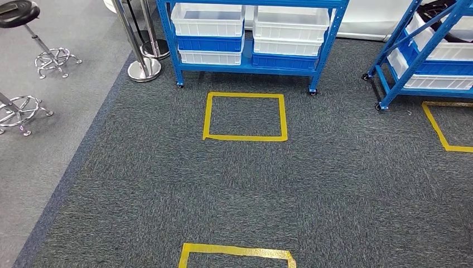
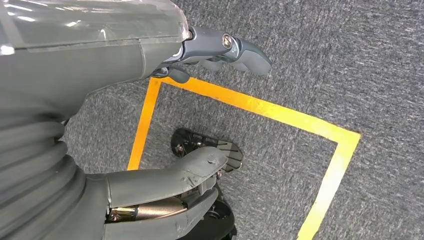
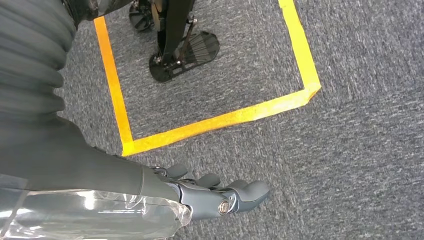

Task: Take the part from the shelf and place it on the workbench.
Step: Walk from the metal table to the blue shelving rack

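While both arms hang at our sides, our left hand (image 2: 220, 50) and right hand (image 3: 220, 197) point down at the carpet (image 1: 346, 190), fingers loosely apart and holding nothing; we judge they are carried low because there is nothing within reach yet. Both wrist views look down on yellow tape on the floor around us, so we seem to stand in a marked square, probably a start spot. The top edge of such a square (image 1: 237, 251) shows at the bottom of the head view.

Ahead lies a second square (image 1: 245, 117), set just in front of the shelf (image 1: 248, 66), likely marking where to stand for the pick. The shelf's low levels carry white and blue bins (image 1: 207, 25), stacked in threes. We cannot see the part itself; if it is in a bin, the walls hide it. A second shelf (image 1: 424, 53) stands to the right, stools (image 1: 33, 39) and a post base (image 1: 144, 70) to the left. The task has hardly begun: the next move, in our judgement, is walking forward.
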Available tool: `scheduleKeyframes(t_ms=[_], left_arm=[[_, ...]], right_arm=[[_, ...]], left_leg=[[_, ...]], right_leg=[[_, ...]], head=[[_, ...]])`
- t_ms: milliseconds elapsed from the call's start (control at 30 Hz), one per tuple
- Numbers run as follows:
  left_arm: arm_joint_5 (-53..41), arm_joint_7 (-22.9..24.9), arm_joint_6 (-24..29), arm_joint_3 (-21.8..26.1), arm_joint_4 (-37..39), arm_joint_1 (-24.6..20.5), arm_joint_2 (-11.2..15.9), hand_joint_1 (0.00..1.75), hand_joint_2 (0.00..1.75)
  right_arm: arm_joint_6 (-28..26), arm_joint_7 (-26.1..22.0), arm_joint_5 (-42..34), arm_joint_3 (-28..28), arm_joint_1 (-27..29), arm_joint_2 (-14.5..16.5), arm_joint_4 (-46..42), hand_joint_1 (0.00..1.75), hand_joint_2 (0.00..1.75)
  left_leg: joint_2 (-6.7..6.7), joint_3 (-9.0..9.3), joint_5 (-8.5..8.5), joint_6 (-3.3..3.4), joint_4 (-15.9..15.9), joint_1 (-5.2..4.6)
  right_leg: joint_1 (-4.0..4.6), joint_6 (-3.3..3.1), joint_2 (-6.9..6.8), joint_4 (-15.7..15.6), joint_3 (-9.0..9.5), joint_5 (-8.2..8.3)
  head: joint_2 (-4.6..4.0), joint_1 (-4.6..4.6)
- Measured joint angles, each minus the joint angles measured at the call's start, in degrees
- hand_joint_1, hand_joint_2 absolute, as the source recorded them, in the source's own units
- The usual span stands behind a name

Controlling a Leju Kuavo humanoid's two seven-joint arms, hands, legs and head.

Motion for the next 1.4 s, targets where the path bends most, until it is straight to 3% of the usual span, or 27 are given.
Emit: scheduleKeyframes(t_ms=[1400], left_arm=[[0.0,0.8,1.2,0.0,0.0,0.1,0.0,0.00,1.75]], right_arm=[[0.8,-0.4,2.6,-0.8,0.0,1.2,0.4,0.00,1.75]], left_leg=[[0.00,-0.01,0.00,0.00,0.0,0.00]], right_leg=[[0.00,0.00,0.00,0.0,0.00,0.00]], head=[[0.00,0.00]])
